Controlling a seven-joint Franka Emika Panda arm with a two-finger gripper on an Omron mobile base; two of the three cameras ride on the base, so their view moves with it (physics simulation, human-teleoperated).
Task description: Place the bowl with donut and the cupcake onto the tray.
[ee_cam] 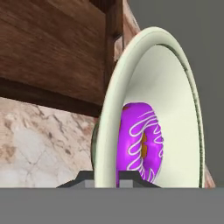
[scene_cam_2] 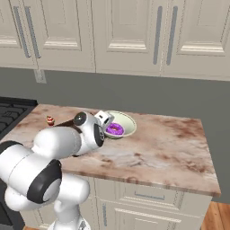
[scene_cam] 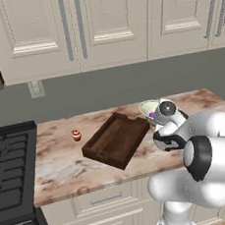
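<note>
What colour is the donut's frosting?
Bright purple with thin white drizzle lines on the donut, clearest in the hand view.

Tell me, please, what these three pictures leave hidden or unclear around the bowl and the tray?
- Gripper: fingertips cut off by the hand view's bottom edge.
- Bowl: right half behind the arm, left base view.
- Tray: nearly all behind the arm, right base view.
- Cupcake: too small for detail.

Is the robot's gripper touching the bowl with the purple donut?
Touching: the hand view shows the gripper shut on the bowl rim, one fingertip either side.
</note>
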